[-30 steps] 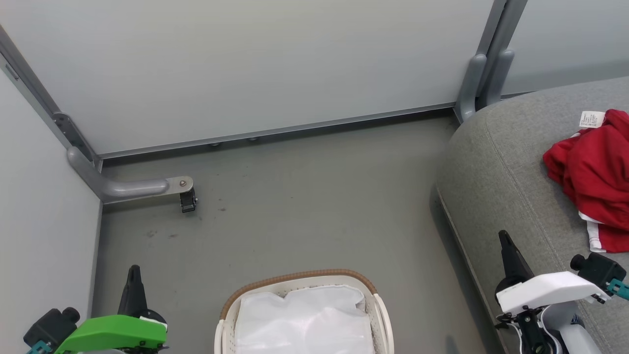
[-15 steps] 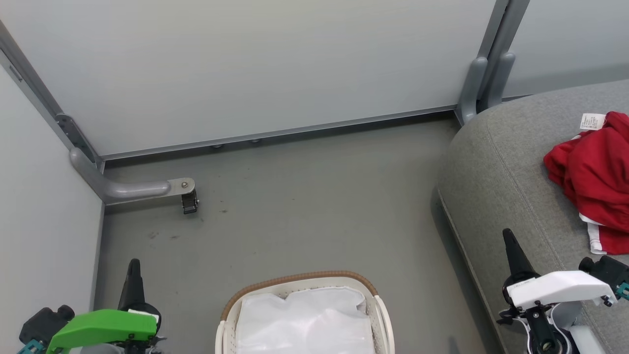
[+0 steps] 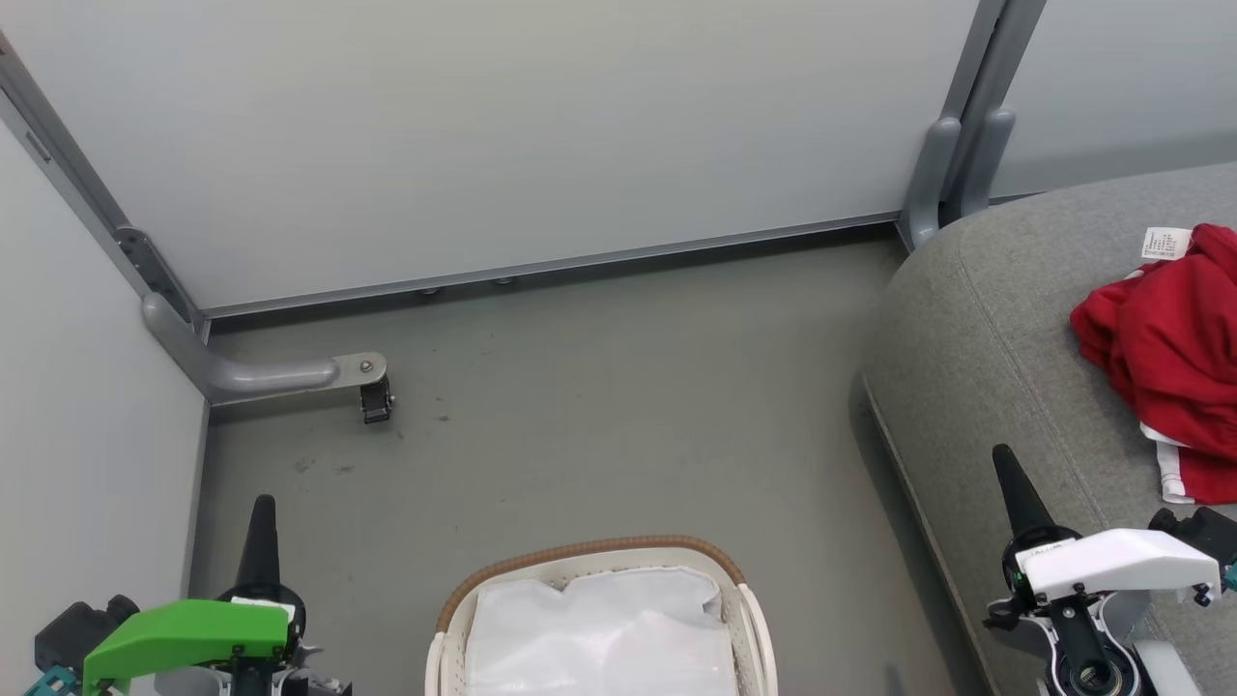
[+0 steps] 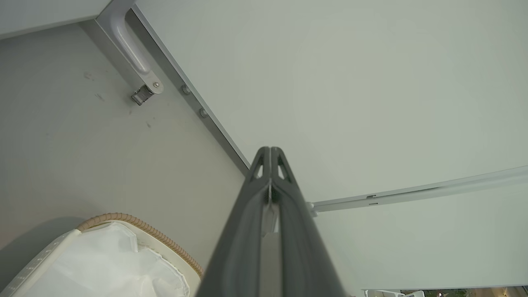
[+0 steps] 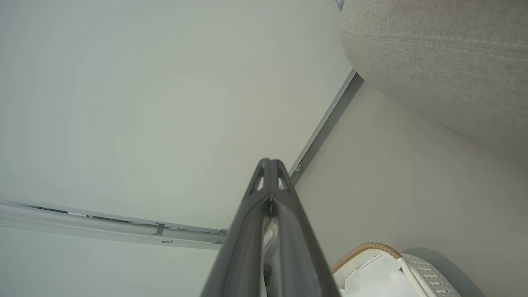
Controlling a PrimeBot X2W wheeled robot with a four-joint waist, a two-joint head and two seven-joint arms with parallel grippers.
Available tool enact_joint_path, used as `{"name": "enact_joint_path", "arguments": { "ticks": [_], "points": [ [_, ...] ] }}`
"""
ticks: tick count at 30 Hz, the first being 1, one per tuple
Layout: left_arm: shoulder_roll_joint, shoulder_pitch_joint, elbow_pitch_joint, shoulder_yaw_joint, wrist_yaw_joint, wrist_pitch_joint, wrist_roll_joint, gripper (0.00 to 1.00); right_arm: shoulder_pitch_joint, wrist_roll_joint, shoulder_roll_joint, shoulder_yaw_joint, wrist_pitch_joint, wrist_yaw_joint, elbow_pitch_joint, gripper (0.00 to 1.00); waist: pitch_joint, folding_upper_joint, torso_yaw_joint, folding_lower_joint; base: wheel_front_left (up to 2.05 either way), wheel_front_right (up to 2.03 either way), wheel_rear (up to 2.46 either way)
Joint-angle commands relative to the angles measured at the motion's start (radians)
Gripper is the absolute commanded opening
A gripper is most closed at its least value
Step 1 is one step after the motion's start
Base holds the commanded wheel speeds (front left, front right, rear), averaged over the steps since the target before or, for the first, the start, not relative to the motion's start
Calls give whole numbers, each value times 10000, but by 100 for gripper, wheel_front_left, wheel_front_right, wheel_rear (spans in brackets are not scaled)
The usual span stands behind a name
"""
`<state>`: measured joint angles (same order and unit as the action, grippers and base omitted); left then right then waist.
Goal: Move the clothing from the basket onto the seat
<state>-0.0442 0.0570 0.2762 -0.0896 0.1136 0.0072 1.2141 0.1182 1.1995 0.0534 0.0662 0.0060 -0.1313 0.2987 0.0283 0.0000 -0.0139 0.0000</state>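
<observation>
Bright red crumpled clothing [image 3: 1169, 367] lies on the grey woven seat [image 3: 976, 338] at three o'clock, the oval white plastic basket [image 3: 580, 550] at six; left gripper [image 3: 261, 510] and right gripper [image 3: 1005, 462] are pinched closed, empty.

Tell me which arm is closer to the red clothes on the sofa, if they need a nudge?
Right, probably. The right pincer hangs shut by the edge of the seat, with the clothing just beyond it. The left pincer is across the basket, beside the wall.

Grey floor [image 3: 599, 416] carries basket [image 3: 589, 548] and, well apart, seat [image 3: 976, 338]; red clothing [image 3: 1160, 358] heaped on seat.
</observation>
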Motion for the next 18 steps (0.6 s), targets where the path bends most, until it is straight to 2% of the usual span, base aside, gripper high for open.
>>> {"name": "enact_joint_path", "arguments": {
  "ticks": [1,18],
  "points": [
    [-72,264,-101,-35,27,53,275,0,-25,275,33,68,71,5,-135,0,-7,0,5,0,0,0,0],
    [-80,402,-190,-129,95,452,1684,0,-71,1742,10,231,468,7,-307,0,-88,0,49,0,0,0,0]
  ]
}}
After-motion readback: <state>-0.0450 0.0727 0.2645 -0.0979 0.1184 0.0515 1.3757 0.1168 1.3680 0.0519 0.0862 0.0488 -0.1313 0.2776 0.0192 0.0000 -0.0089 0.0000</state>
